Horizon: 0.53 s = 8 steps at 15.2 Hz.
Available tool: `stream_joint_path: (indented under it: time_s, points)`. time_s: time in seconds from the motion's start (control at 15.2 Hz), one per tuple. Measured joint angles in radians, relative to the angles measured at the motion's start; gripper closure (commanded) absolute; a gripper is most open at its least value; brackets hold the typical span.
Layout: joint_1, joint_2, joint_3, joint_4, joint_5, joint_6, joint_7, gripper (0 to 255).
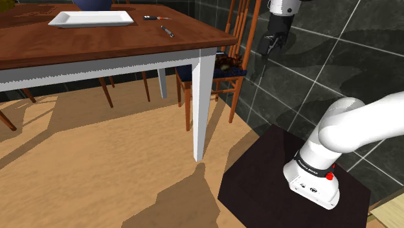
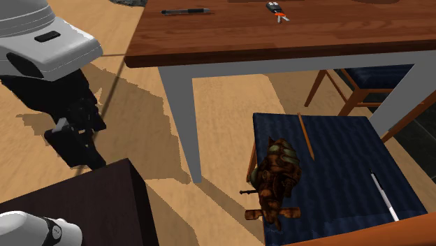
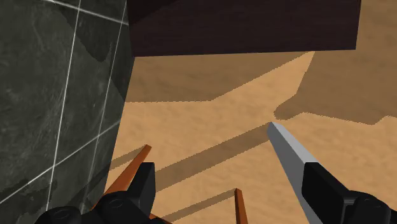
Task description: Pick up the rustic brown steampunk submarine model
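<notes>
The 2 black fingers (image 3: 143, 181) stand spread apart with nothing between them, pointing down beside a dark tiled wall (image 3: 57, 95). In the wrist view, 2 slim orange-brown chair legs (image 3: 240, 207) lie just beneath them, and a white table leg (image 3: 289, 156) rises next to the other finger. Past these is the pale wooden floor (image 3: 210, 108), and farther still the dark box stand (image 3: 242, 25).

In the shoulder view the fingers (image 1: 267, 50) hang by the wall. The brown submarine (image 1: 225, 63) sits lower than them, off towards the table, on the blue seat (image 1: 194, 72) of a wooden chair.

The second exterior view shows the submarine (image 2: 276, 178), its hull mottled brown, lying near the edge of the seat (image 2: 335, 161). It is apart from the fingers (image 2: 82, 152) and untouched. A thin white stick (image 2: 384, 196) lies farther across the same seat.

Beyond the chair from the fingers, the brown-topped table (image 1: 97, 45) carries a white rectangular plate (image 1: 90, 18), a pen (image 1: 168, 30), a small set of keys (image 1: 150, 17) and a dark blue bowl (image 1: 94, 4).
</notes>
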Motion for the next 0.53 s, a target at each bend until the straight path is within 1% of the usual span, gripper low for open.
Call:
stream_joint_path:
  time_s: [0.07,0.13,0.26,0.46,0.53]
  points:
    - [0.000,0.000,0.000,0.000,0.000,0.000,0.000,0]
    - [-0.003,0.000,0.002,-0.013,-0.001,0.021,0.011,0]
    - [-0.013,0.019,0.006,-0.046,-0.009,0.104,0.044,0]
    - [-0.033,0.044,0.017,-0.113,-0.025,0.252,0.109,0]
    - [-0.042,0.058,0.018,-0.119,-0.032,0.294,0.128,0]
